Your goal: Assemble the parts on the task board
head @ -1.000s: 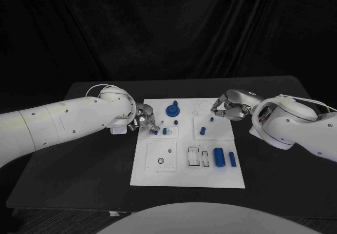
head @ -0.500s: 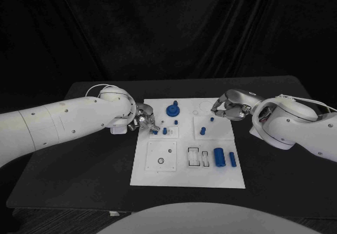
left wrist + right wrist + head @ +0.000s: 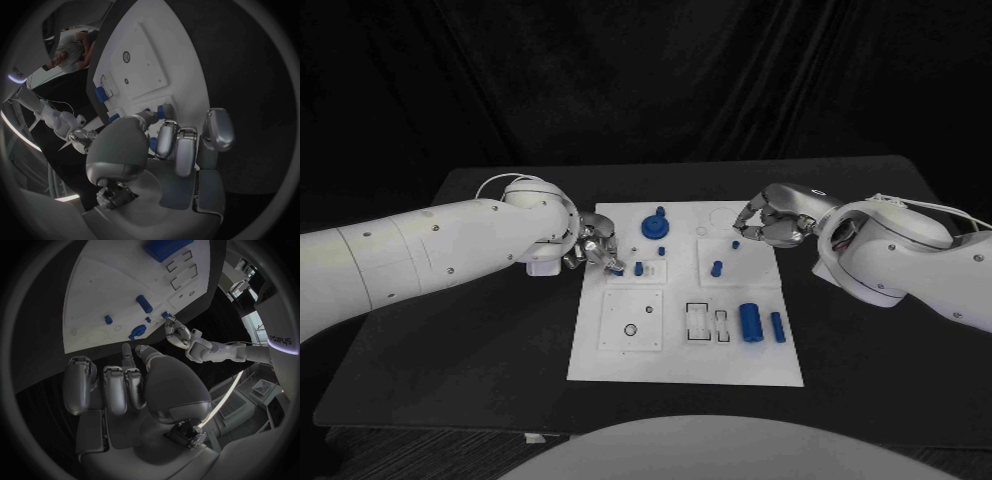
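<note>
Left robot hand (image 3: 599, 249) pinches a small blue part (image 3: 619, 268) — right robot hand (image 3: 770, 224) curled, empty.

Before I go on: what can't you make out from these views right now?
- Left hand: in the head view too small, in its wrist view its fingers cover the fingertips, so I cannot tell whether it holds a blue part.
- Right hand: in the head view curled at the task board edge; contact is too small to judge.
- Small peg: seating in its hole too small to tell.
</note>
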### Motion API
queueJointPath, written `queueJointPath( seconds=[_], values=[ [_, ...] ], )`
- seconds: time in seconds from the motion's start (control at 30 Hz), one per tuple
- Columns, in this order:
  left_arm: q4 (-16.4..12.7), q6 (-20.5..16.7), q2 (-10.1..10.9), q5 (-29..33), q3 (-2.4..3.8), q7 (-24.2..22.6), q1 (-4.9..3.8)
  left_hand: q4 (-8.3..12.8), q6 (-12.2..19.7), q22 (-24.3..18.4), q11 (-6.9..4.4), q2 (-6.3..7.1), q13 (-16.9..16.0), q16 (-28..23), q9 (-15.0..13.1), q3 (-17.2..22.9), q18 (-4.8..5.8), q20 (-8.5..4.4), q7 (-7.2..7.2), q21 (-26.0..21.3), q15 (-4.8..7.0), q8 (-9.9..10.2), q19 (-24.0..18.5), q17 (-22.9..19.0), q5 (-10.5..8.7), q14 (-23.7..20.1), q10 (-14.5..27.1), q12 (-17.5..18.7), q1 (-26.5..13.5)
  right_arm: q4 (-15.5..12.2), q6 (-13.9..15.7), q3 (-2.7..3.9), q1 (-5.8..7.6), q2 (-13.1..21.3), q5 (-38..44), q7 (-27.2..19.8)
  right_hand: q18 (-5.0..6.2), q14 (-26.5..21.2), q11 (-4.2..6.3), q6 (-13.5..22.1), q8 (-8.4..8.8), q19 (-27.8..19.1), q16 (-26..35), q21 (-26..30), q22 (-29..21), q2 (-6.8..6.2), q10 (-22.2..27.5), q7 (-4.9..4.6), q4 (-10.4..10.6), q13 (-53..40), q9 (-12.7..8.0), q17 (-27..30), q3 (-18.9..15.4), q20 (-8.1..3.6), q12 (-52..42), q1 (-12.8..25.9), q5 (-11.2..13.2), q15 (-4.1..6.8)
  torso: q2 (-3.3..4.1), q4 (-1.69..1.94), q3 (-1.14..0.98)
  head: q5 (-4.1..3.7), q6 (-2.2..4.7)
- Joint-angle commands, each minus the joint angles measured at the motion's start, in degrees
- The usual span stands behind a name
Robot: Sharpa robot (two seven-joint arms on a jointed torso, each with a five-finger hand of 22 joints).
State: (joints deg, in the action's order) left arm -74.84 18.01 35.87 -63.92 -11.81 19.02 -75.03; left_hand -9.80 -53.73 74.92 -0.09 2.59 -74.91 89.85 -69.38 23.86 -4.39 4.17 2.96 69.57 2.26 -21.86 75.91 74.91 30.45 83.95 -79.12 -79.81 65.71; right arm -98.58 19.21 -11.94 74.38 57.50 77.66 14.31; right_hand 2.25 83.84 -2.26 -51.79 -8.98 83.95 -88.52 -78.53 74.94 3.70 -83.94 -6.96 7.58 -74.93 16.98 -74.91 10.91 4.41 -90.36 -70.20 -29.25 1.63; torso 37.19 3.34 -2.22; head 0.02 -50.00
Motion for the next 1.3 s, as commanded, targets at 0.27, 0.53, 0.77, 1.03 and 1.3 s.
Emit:
queueJointPath(
  seconds=[0.27, 0.53, 0.77, 1.03, 1.3],
  values=[
    [-0.09, -0.22, 0.16, -0.67, -0.36, 0.18, 0.54, 2.16, 0.96, 8.7, -0.14, 0.75, -6.91, 0.15, 0.19, 3.93, -0.4, -0.31, 0.02, 0.22, 0.29, 0.29, 0.08, 15.09, -1.19, 6.05, 0.12, 0.18, -1.33, 0.03, 0.2, 0.04, -0.14, 0.04, 0.09, 0.57, 0.62, 4.9, -0.01, -0.38, 0.35, 0.47, 0.39, 0.18, 11.2, -0.19, -6.06, 0.03, 0.06, -15.07, -0.06, -9.2, 0.34, 0.08, 0.36, -0.47, -0.23, 0.07, 0.0, -0.01, -0.01, 0.03, 0.0],
    [-0.23, -0.52, 0.09, -0.67, -0.36, 0.19, 0.54, 1.5, 0.87, 8.67, 0.15, 0.45, -6.93, 0.15, 1.48, 4.0, -0.4, -0.05, 0.33, 0.11, 0.01, 1.52, 0.0, 15.09, -7.12, 6.05, 0.11, 0.1, -3.68, 0.08, 0.13, 0.04, -0.15, 0.01, 0.09, 0.57, 0.62, 4.9, -0.01, -0.38, 0.35, 0.47, 0.39, 0.18, 11.2, -0.19, -6.06, 0.03, 0.06, -15.07, -0.06, -9.2, 0.34, 0.08, 0.36, -0.47, -0.23, 0.07, 0.01, -0.02, 0.0, 0.07, 0.0],
    [-0.25, -0.32, 0.11, -0.67, -0.36, 0.24, 0.54, -3.5, 0.0, 8.61, 0.85, -0.78, -6.96, 0.15, 5.65, -1.91, -0.43, 0.45, 1.24, -0.14, -0.57, 5.2, -0.09, 15.09, -15.27, 6.05, 0.29, -0.02, -8.83, 0.12, 0.06, 0.04, -0.16, 0.02, 0.09, 0.57, 0.62, 4.9, -0.01, -0.38, 0.35, 0.47, 0.39, 0.18, 11.2, -0.19, -6.06, 0.03, 0.06, -15.07, -0.06, -9.2, 0.34, 0.08, 0.36, -0.47, -0.23, 0.07, -0.01, -0.02, -0.02, -0.02, 0.0],
    [-0.2, -0.28, 0.19, -0.67, -0.36, 0.24, 0.54, -6.92, -1.34, 8.65, 1.12, -3.05, -7.07, 0.15, 7.58, -8.1, -0.45, 0.78, 1.43, -0.13, -0.83, 6.49, 0.02, 15.09, -20.04, 6.05, 0.24, -0.24, -13.74, 0.16, -0.07, 0.04, -0.17, -0.01, 0.09, 0.56, 0.62, 4.89, 0.0, -0.44, 0.34, 0.46, 0.43, 0.24, 11.18, -0.21, -6.06, 0.04, -0.05, -15.07, -0.06, -9.12, 0.48, 0.08, 0.36, -0.41, -0.27, 0.08, -0.02, -0.02, -0.01, -0.02, 0.0],
    [-0.2, -0.36, 0.34, -0.67, -0.36, 0.24, 0.54, -6.94, -2.51, 8.69, 0.87, -4.4, -7.14, 0.15, 6.06, -10.67, -0.45, 0.7, 1.04, -0.01, -0.67, 4.77, 0.15, 15.09, -20.31, 6.05, 0.12, -0.38, -15.77, 0.17, -0.18, 0.04, -0.17, 0.0, 0.09, 0.6, 0.62, 4.89, 0.0, -0.44, 0.34, 0.46, 0.43, 0.24, 11.18, -0.21, -6.06, 0.04, -0.05, -15.07, -0.06, -9.12, 0.48, 0.08, 0.36, -0.41, -0.27, 0.08, 0.0, -0.03, 0.0, 0.03, 0.0]
  ],
)
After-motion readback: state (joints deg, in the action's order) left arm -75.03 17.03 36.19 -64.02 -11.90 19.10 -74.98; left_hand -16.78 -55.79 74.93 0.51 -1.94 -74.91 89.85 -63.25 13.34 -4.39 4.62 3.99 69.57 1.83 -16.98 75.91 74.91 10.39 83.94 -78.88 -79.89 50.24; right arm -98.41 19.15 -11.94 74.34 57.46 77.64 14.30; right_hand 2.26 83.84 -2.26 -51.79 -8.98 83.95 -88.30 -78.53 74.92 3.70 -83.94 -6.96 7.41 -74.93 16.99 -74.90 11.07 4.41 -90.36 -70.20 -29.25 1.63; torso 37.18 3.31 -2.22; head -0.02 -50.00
